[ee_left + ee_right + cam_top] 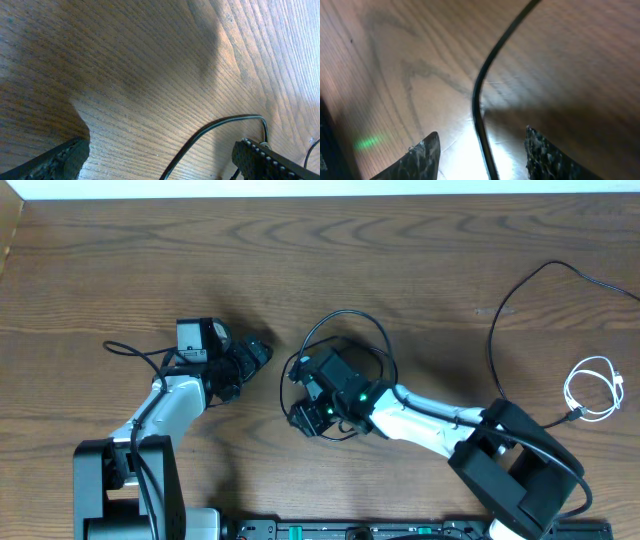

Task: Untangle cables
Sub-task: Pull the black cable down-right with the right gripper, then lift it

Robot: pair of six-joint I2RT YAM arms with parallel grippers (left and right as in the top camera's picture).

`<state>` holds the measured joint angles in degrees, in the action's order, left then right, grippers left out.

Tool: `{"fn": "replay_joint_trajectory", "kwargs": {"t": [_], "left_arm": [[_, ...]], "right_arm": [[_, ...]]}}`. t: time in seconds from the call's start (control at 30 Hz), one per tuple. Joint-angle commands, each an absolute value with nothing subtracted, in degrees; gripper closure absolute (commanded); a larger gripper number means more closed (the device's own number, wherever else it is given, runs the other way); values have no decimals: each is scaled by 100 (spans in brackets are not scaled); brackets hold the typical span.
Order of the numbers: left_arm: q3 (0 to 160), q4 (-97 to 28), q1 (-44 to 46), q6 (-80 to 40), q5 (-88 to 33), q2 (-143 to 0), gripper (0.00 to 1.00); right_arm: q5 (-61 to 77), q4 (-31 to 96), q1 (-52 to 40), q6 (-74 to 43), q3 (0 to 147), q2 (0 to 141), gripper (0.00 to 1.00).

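Brown wooden table with heavy wavy grain, filling nearly the whole overhead view; thin pale strip along the far edge. Low over bare wood left of centre, left gripper, jaws spread wide, holding nothing. At mid-table, right gripper, jaws apart, straddling but not pinching the looped black cable: thin, glossy, lying in loose overlapping rings around that gripper. Across the right side, long black cable, swept in one open arc, well apart from the loops. Near the right edge, short white cable, coiled small.
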<state>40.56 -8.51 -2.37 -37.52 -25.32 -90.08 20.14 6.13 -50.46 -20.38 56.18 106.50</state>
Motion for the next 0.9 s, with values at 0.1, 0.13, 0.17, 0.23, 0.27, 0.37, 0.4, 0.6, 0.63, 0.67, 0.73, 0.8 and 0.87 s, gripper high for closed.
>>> {"fn": "replay_joint_trajectory", "kwargs": {"t": [0.1,0.13,0.17,0.23,0.27,0.37,0.4,0.6,0.63,0.67,0.73,0.8,0.87], "left_arm": [[4084,-888,-250,-3717,-2303,-9013,2],[4084,-888,-250,-3715,-2303,-9013,2],[4084,-888,-250,-3717,-2303,-9013,2],[4084,-888,-250,-3715,-2303,-9013,2],[4084,-888,-250,-3717,-2303,-9013,2],[4084,-886,-250,-3715,-2303,-9013,2],[4084,-888,-250,-3715,-2303,-9013,2],[4084,-888,-250,-3715,-2303,-9013,2],[4084,-888,-250,-3717,-2303,-9013,2],[4084,-888,-250,-3715,-2303,-9013,2],[4084,-888,-250,-3715,-2303,-9013,2],[4084,-888,-250,-3715,-2303,-9013,2],[4084,-888,-250,-3715,-2303,-9013,2]], "right_arm": [[1310,596,-5378,-2012,5601,10836,46],[1214,596,-5433,-2012,5601,10881,46],[1144,598,-5472,-2014,5601,10914,46],[1007,600,-5542,-2012,5603,10991,49],[934,596,-5568,-2012,5601,11056,50],[799,574,-5649,-2010,5601,11183,59],[788,552,-5673,-2010,5601,11240,65],[786,513,-5706,-1769,5603,11349,81],[784,517,-5732,-1708,5601,11349,83],[766,517,-5765,-1653,5601,11349,84],[563,517,-5876,-1643,5603,11349,85],[215,517,-6020,-1640,5603,11349,87],[-93,517,-6152,-1623,5603,11349,89]]}}
